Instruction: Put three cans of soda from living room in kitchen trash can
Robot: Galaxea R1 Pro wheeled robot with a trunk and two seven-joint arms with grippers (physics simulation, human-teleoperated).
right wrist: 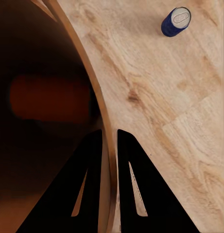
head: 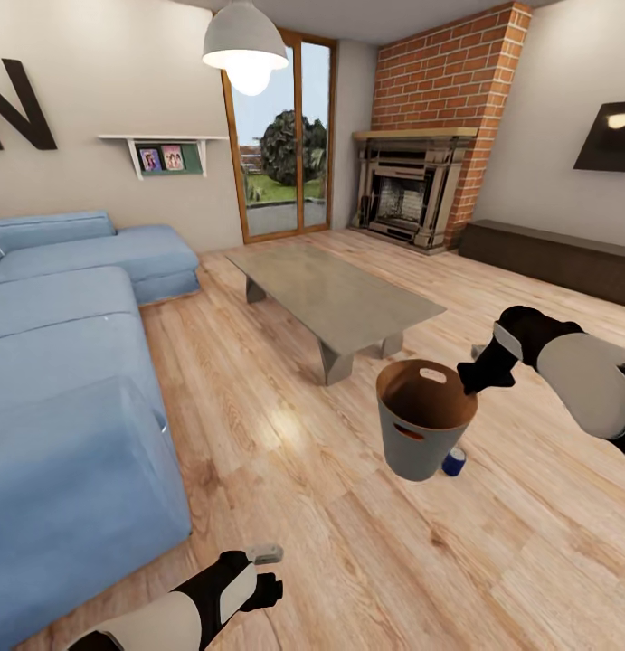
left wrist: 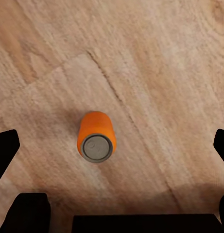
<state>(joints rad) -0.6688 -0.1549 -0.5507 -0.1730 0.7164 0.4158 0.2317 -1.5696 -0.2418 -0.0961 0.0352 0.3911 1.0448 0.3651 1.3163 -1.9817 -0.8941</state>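
An orange soda can [left wrist: 96, 136] with a silver-grey top stands upright on the wood floor, seen from above. My left gripper [left wrist: 114, 145] hovers over it, open, with its fingers [left wrist: 6, 148] spread wide on either side and apart from it. In the head view that gripper [head: 260, 572] is low over the floor by the sofa's near end. My right gripper [head: 472, 378] is shut on the rim of the trash can [head: 423, 423]. Its two fingers [right wrist: 94, 174] pinch the thin wall [right wrist: 106, 145]. Inside the bin lies a dim, blurred orange shape [right wrist: 48, 97] that looks like a can.
A small blue can [head: 453, 462] stands on the floor beside the bin [right wrist: 176, 21]. The blue sofa [head: 68, 380] fills the left, and the coffee table [head: 335, 294] is ahead. The brick fireplace [head: 421, 194], the low bench [head: 552, 258] and the TV [head: 610, 136] line the far right.
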